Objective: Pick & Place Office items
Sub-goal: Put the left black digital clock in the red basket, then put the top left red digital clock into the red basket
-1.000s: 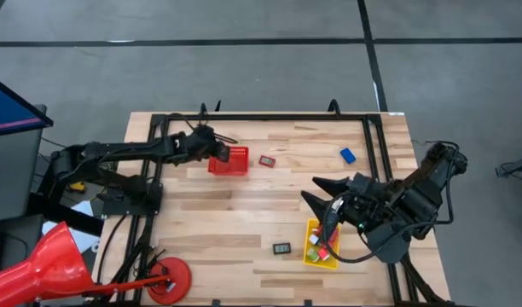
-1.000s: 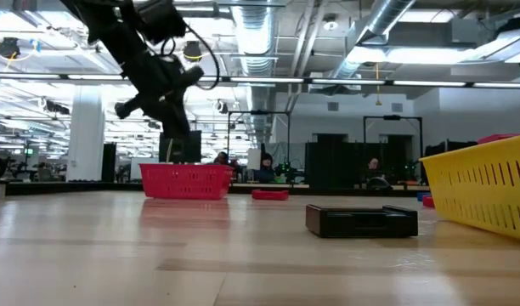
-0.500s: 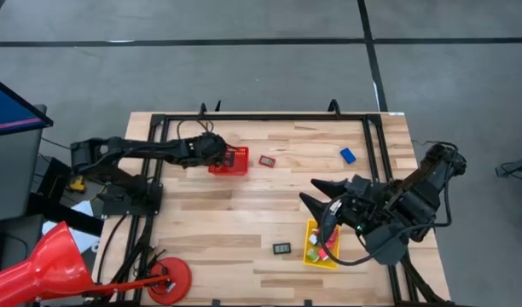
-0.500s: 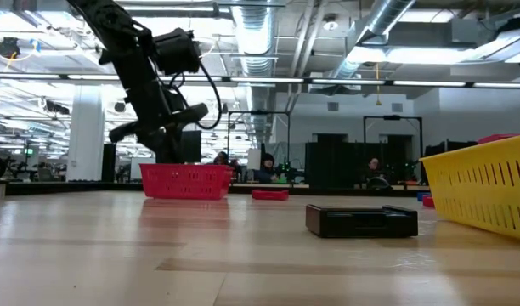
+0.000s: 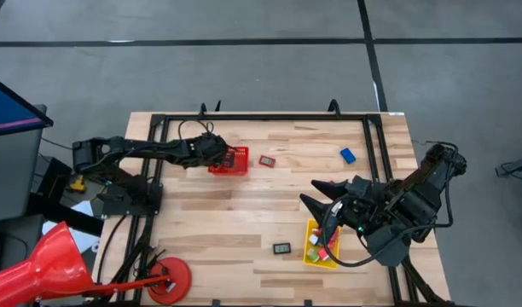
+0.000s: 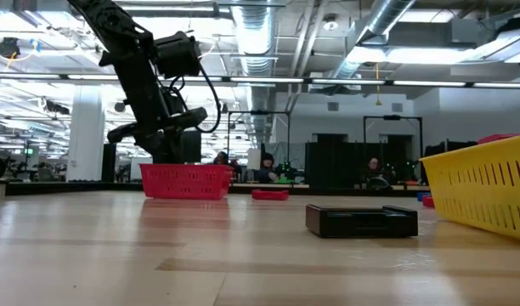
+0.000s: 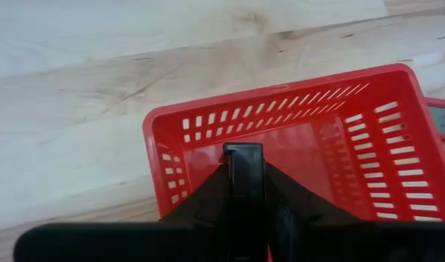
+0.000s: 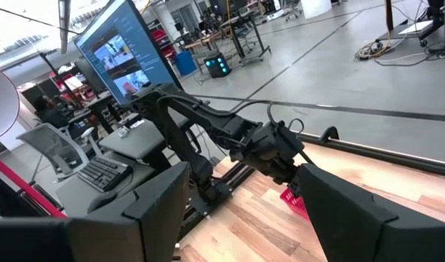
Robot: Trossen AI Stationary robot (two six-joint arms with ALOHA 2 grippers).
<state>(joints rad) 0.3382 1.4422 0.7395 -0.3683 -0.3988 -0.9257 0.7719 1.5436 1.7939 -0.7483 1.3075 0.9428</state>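
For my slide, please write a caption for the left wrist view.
Left gripper, fingers together, poised over the red mesh basket.

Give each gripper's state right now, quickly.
Left gripper: shut, holding a small black object, over the red mesh basket.
Right gripper: open, empty.

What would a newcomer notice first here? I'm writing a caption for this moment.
The left pincer, fingers together, reaching into the red mesh basket toward the table's far left. Then the yellow bin of bright little blocks near the front edge, with the right pincer open above it.
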